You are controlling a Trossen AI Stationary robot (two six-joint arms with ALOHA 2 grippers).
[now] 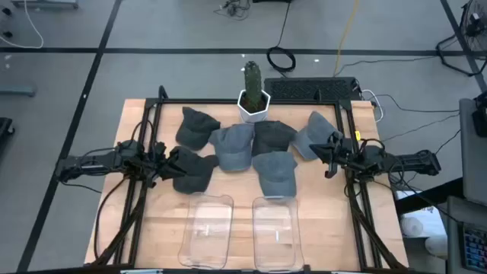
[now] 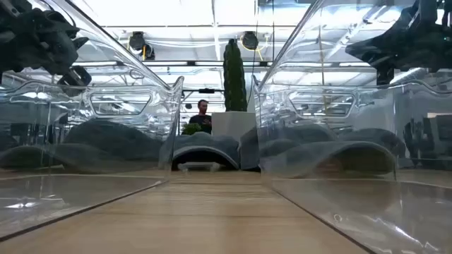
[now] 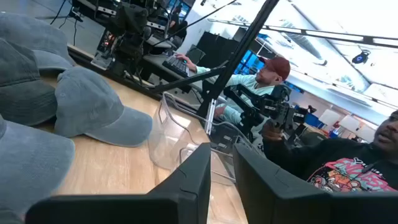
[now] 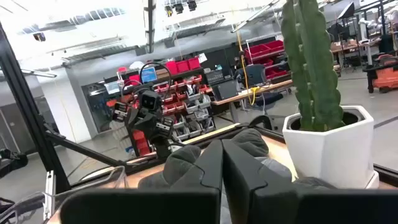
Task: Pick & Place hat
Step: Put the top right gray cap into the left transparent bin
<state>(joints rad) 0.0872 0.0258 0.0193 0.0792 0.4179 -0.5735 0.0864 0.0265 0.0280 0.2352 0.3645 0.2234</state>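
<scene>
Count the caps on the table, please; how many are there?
6 grey caps: back left, front left by the left tool, centre-left, centre below the cactus pot, front centre, right by the right tool. Overlaps might hide another.

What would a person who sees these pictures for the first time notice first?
A cluster of grey caps fills the middle of the wooden table. Behind the caps a tall green cactus stands in a white pot at the far edge. Two clear plastic bins lie empty near the front edge, and one dark arm reaches in from each side.
</scene>
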